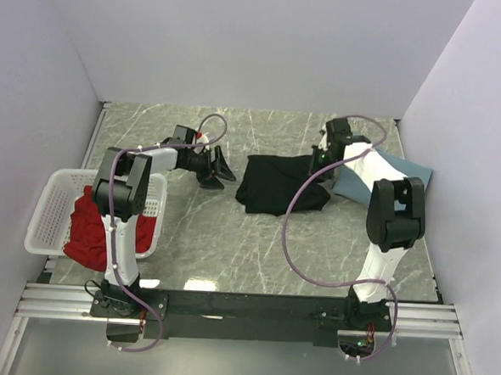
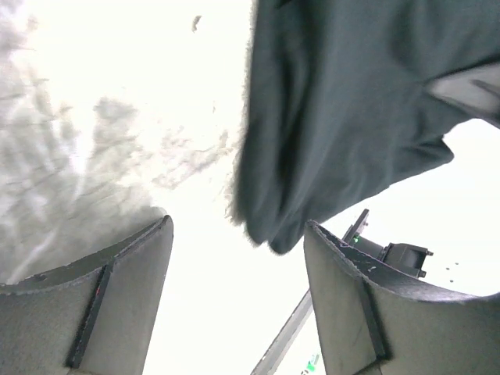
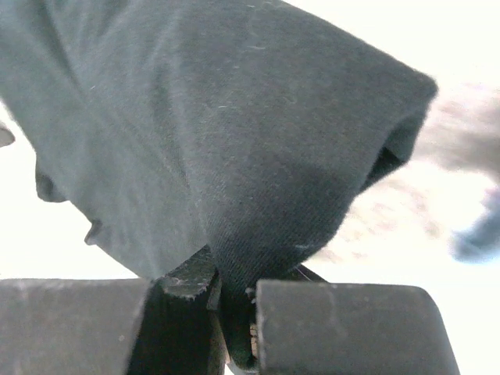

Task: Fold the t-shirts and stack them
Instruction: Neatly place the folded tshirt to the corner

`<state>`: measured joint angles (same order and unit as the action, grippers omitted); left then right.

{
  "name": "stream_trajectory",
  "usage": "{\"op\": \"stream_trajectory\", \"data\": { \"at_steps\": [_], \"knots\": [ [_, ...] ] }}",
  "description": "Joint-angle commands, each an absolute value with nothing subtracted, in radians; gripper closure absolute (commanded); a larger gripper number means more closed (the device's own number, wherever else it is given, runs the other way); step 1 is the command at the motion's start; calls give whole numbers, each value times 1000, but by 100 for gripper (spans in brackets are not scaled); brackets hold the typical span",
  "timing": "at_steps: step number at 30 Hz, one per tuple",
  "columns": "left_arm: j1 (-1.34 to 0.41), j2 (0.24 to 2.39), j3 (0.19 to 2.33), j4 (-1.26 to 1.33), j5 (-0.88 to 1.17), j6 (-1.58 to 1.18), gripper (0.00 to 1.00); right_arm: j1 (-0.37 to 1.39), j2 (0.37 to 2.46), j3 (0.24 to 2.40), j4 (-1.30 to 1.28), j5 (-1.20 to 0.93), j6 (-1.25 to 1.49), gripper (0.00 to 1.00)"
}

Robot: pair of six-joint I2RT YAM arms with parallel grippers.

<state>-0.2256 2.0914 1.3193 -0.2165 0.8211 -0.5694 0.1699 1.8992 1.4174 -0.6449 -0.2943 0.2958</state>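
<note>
My right gripper (image 3: 234, 312) has its jaws pinched tight on a fold of the black t-shirt (image 1: 276, 182), and the soft matte knit bulges up over the fingers. The left gripper (image 2: 237, 226) has its jaws wide apart with nothing in them, the shirt's rumpled edge just ahead of the gap. It's a mostly flat, roughly oblong shape on the glossy marbled tabletop (image 1: 188, 235), long axis running from one set of jaws toward the other.

A black t-shirt (image 1: 276, 182), red t-shirt (image 1: 86, 228) and dusty-blue t-shirt (image 1: 413, 172) stand out against the white latticed basket (image 1: 50, 196) and grey, white-veined worktop (image 1: 230, 246).
</note>
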Motion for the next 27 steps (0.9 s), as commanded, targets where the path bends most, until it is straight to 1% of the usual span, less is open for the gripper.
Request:
{"op": "stream_trajectory", "data": {
  "at_steps": [1, 6, 15, 21, 24, 25, 27],
  "knots": [
    [-213, 2043, 1315, -219, 811, -548, 26, 144, 1813, 1520, -796, -180, 232, 100],
    [-212, 2045, 1301, -227, 813, -525, 26, 127, 1835, 1679, -943, -89, 206, 100],
    [-210, 2071, 1312, -219, 821, -526, 26, 66, 1870, 1888, -1090, -15, 172, 100],
    [-210, 2082, 1309, -207, 822, -531, 26, 19, 1856, 1959, -1147, 25, 127, 100],
    [-212, 2085, 1301, -199, 824, -537, 26, 6, 1829, 1960, -1141, 5, 114, 100],
    [-212, 2085, 1301, -196, 824, -538, 26, -29, 1825, 1962, -1140, 3, 110, 100],
    [-212, 2088, 1298, -193, 825, -540, 26, -43, 1816, 1974, -1146, -26, 104, 100]
  ]
}}
